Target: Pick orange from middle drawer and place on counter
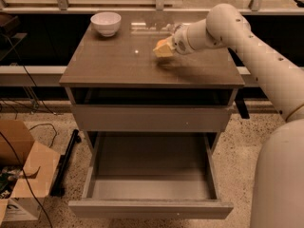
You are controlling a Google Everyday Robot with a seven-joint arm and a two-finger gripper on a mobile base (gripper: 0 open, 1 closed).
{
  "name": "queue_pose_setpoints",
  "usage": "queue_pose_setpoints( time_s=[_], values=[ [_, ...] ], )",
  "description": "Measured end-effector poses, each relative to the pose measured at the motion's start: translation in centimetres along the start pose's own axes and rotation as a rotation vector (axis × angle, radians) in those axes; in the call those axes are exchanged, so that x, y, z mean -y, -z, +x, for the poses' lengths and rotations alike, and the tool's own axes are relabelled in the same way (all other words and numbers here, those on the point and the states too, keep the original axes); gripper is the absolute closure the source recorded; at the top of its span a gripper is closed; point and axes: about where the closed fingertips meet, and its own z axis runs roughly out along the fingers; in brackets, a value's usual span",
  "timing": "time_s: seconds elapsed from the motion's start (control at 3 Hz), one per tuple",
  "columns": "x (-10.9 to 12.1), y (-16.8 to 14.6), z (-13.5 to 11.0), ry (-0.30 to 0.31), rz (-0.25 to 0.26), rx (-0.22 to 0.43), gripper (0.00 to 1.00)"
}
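Note:
My gripper (163, 49) is low over the back right part of the counter (118, 63), at the end of the white arm that reaches in from the right. It is opening around a small orange-yellow lump, the orange (159, 49), mostly hidden by the gripper and down at the glossy top. The middle drawer (152, 163) is pulled fully out at the bottom of the cabinet. Its grey floor is bare.
A white bowl (106, 23) stands at the counter's back left corner. A closed flat drawer front (152, 118) sits above the open drawer. A cardboard box (19, 175), cables and a black bar (66, 163) lie on the speckled floor at left. A rail runs behind the cabinet.

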Motion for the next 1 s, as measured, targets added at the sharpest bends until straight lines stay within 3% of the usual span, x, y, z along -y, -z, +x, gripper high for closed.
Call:
queue_pose_setpoints(
  time_s=[0.33, 0.67, 1.0],
  values=[
    [2.1, 0.69, 1.45, -0.057, 0.043, -0.015, 0.28],
    [3.0, 1.5, 2.13, -0.074, 0.069, -0.039, 0.05],
    [2.9, 1.32, 2.17, -0.075, 0.066, -0.04, 0.0]
  ],
)
